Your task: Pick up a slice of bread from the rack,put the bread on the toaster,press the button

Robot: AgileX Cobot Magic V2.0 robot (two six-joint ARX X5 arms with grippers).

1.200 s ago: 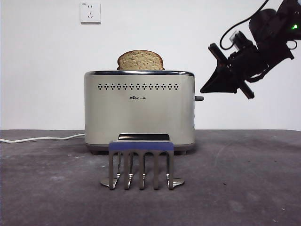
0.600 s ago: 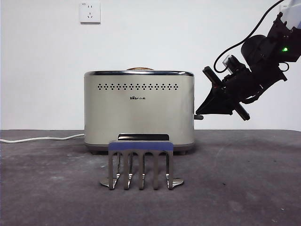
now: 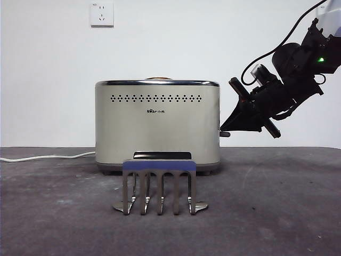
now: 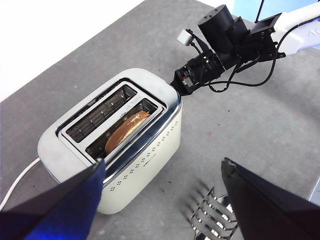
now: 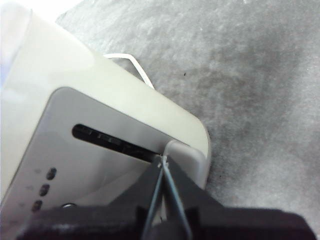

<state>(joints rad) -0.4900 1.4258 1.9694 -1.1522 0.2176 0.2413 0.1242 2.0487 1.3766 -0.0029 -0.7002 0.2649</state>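
Observation:
The cream toaster (image 3: 157, 128) stands mid-table. The slice of bread (image 3: 159, 78) sits sunk in its slot, only the crust top showing; the left wrist view shows it in the nearer slot (image 4: 127, 131). My right gripper (image 3: 224, 129) is shut, its tip resting on the button (image 3: 226, 134) at the toaster's right side. In the right wrist view the joined jaws (image 5: 162, 164) touch the grey knob (image 5: 186, 152). My left gripper (image 4: 162, 200) is open and empty, high above the toaster and the rack (image 4: 212, 220). The rack (image 3: 159, 186) stands empty in front of the toaster.
A white power cable (image 3: 48, 157) runs from the toaster to the left along the table. A wall socket (image 3: 102, 14) is high on the back wall. The right arm (image 4: 235, 37) reaches in from the toaster's button side.
My right gripper came down onto the button and pushed it lower. The bread, standing tall out of the toaster a second ago, has sunk into the slot.

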